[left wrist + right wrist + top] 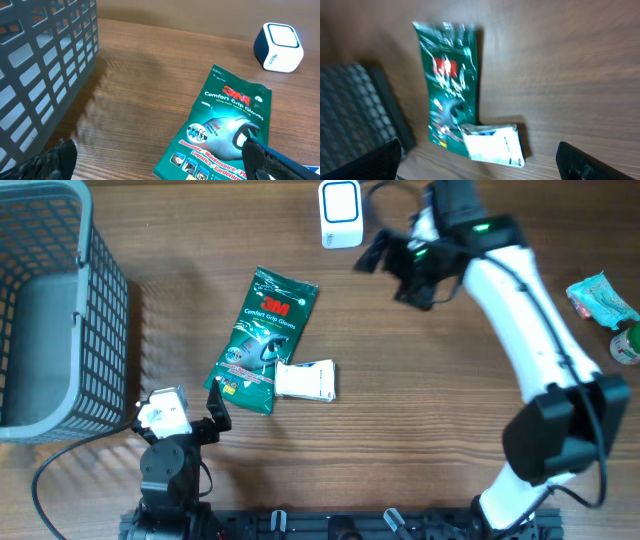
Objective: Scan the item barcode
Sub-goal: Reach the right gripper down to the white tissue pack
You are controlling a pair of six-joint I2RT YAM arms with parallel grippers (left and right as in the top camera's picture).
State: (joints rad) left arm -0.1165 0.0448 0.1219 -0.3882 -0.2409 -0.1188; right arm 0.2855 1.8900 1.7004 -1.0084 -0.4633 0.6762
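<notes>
Centrally on table: green glove packet point(262, 340), flat, long axis slanting, header toward scanner point(341, 213); white box point(305, 380) touching its near end; basket point(50, 310) left. Left gripper point(182, 420), right gripper point(395, 270): spread, empty.

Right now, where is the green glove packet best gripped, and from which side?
Probably the top sealed edge of the green glove packet, the end nearest the scanner, coming down from above. The packet lies flat on the table and that end is free, while the white box lies at its lower corner.
</notes>
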